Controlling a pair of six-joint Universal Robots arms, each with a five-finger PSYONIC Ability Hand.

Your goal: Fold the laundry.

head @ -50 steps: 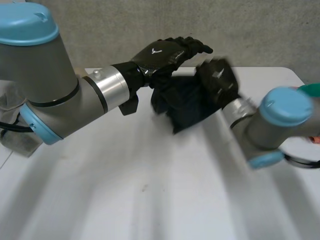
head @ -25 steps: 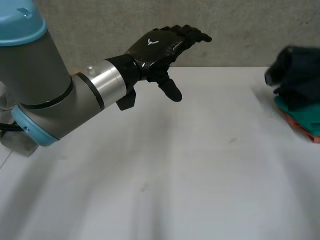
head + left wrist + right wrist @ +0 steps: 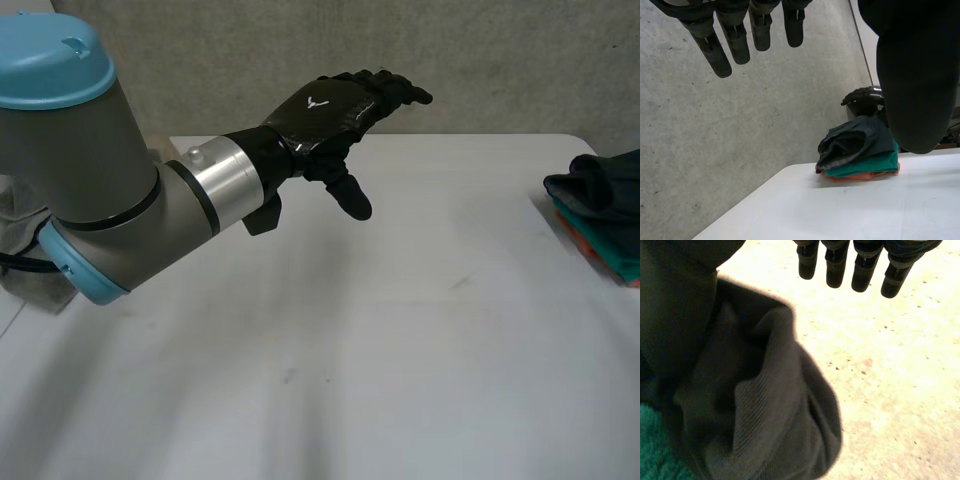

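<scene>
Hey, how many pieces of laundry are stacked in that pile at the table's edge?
3: a dark cloth on top, a green cloth under it, an orange cloth at the bottom. More may be hidden inside.

ribbed matt dark cloth [image 3: 765,405], smooth white table [image 3: 400,350]

The white surface [image 3: 400,350] was bare over most of its width, marked by a few small dark specks [image 3: 290,377]. A stack [image 3: 600,215] of folded clothes sat near its far right corner, close to the edge. An orange cloth [image 3: 855,176] lay at the bottom, flat on the surface, with a teal cloth [image 3: 870,165] on top of it and a dark cloth [image 3: 855,142] bunched loosely on top of that.
</scene>
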